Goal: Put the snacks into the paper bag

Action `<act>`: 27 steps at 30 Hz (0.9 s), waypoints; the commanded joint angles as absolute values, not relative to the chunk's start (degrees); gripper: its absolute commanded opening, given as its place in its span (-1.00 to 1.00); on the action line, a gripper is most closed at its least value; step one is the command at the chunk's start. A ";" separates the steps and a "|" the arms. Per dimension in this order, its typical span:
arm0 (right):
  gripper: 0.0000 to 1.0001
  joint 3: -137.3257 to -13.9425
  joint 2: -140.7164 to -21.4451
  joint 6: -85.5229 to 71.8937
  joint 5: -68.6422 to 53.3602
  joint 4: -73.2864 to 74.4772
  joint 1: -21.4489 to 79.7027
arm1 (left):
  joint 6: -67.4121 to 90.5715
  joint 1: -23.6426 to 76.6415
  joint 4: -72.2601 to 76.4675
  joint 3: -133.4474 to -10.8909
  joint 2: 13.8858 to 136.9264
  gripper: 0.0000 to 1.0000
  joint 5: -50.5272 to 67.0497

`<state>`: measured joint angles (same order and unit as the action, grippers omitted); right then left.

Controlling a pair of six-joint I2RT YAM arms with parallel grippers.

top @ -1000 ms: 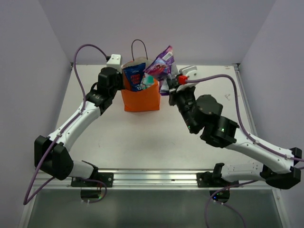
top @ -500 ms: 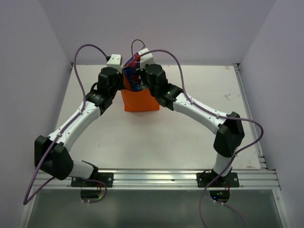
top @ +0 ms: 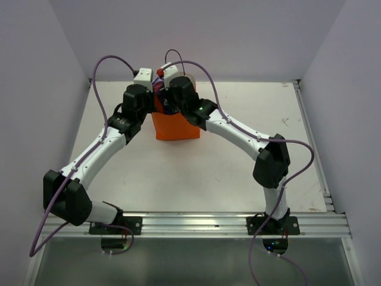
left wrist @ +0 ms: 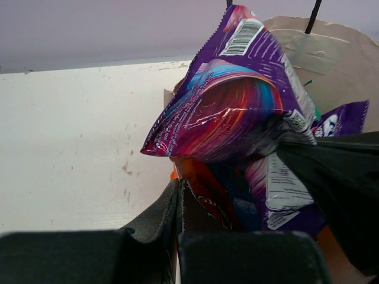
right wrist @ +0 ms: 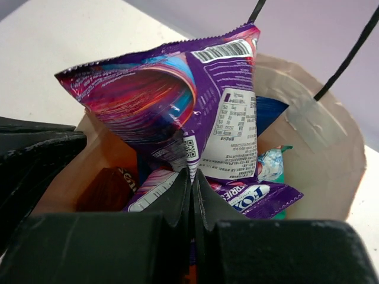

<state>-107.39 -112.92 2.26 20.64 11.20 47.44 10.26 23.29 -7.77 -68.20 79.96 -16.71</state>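
Right gripper: clamped on the middle of a purple packet, standing in the bag mouth, top above the rim.
Left gripper: closed on the paper bag (thin rim between the fingers).
Inside bag: dark blue bag, teal pack.

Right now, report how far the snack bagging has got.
Done: the dark blue bag and teal pack lie inside the paper bag. In hand: the right gripper is shut on the big purple packet, poking above the rim; the left gripper pinches the bag's edge. To do: release that packet; no other packet shows on the table.
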 commanded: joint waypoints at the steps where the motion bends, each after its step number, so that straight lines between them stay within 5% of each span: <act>1: -1.00 -113.37 -114.69 1.23 18.63 14.67 47.11 | 9.23 23.29 -6.94 -67.68 79.72 -1.00 -17.05; 14: -0.96 -123.75 -116.98 -1.32 33.22 32.86 47.11 | 9.32 23.29 -6.68 -67.76 79.45 -1.00 -17.05; 20: -0.35 -122.34 -116.54 -0.35 31.99 31.90 47.11 | 9.40 23.38 -6.59 -67.76 79.54 -1.00 -16.17; 24: 0.48 -124.36 -118.74 -0.79 30.06 33.75 47.02 | 9.40 23.29 -6.68 -67.76 79.19 -1.00 -16.17; 27: 0.51 -121.21 -114.38 -0.62 30.93 28.34 47.02 | 9.32 23.29 -6.59 -67.68 79.10 -1.00 -16.17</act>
